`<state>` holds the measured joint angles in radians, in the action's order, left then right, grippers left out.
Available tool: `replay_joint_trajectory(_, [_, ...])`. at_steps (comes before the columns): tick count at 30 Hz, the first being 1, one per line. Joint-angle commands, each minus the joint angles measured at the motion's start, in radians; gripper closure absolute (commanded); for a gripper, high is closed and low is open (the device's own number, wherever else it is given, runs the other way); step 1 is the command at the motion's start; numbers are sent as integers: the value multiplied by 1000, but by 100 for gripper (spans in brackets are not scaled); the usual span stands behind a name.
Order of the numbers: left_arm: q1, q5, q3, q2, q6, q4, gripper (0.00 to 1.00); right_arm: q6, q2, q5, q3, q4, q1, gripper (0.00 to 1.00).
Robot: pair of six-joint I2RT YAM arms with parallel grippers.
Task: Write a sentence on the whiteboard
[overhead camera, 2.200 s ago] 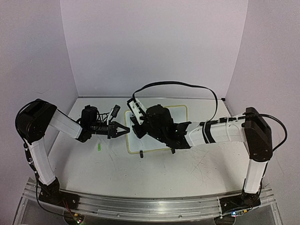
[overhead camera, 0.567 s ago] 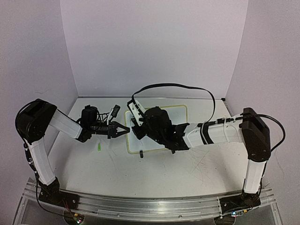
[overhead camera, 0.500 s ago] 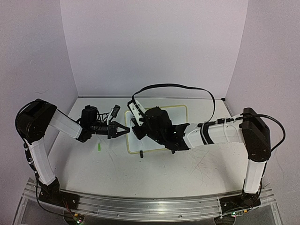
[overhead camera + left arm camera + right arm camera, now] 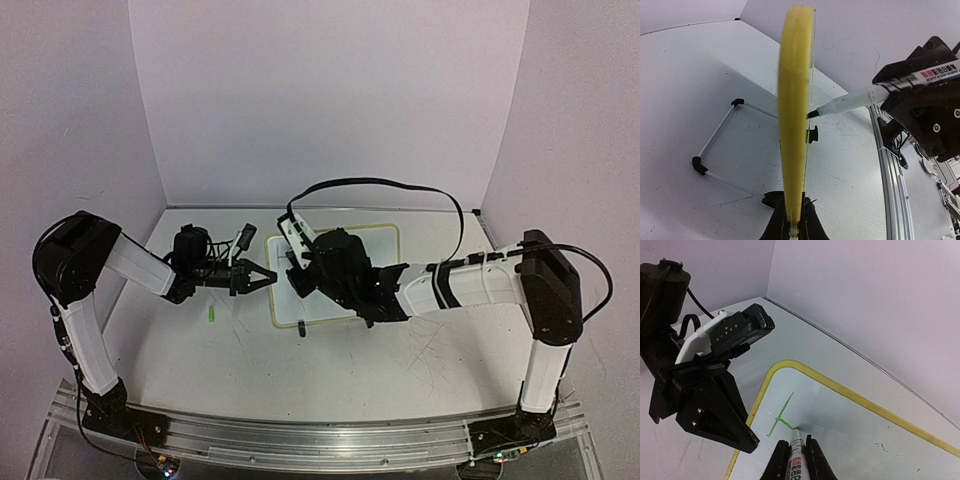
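The whiteboard (image 4: 385,240) stands at mid-table, white with a thin yellow rim (image 4: 860,399). My left gripper (image 4: 266,277) is shut on its left edge; the left wrist view has the rim (image 4: 794,110) edge-on, running up from between the jaws of the left gripper (image 4: 794,226). My right gripper (image 4: 795,452) is shut on a white marker (image 4: 796,460) whose tip touches the board. The sentence (image 4: 782,412) shows as one long green stroke with a short side stroke ending at the tip. From above, the right gripper (image 4: 302,283) covers the board's left half.
A small green cap (image 4: 212,316) lies on the table left of the board. A thin white wire frame with black corners (image 4: 715,140) lies beyond the board. A black cable (image 4: 400,184) loops above the right arm. Walls close three sides.
The right wrist has shifted slightly over the board's left part, a little left and then back right. The left arm and the board have not moved.
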<state>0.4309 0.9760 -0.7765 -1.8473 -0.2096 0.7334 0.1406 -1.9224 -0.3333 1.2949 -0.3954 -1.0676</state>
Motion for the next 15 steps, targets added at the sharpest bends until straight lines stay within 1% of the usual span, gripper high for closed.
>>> replay_joint_trajectory(1, [-1, -30, 2, 16, 26, 2, 100, -5, 39, -55, -3, -13, 20, 100])
replay_joint_trajectory(4, [-1, -30, 2, 15, 26, 2, 100, -2, 44, -24, -1, -17, 20, 100])
replay_joint_trajectory(8, [-1, -30, 2, 14, 26, 2, 100, -23, 116, 78, -60, -80, 17, 100])
replay_joint_trajectory(11, [-1, -30, 1, 12, 26, 2, 100, -46, 148, 87, -86, -100, 18, 100])
replay_joint_trajectory(15, [-1, -28, -3, 12, 25, 1, 100, -41, 116, 96, -53, -92, 21, 100])
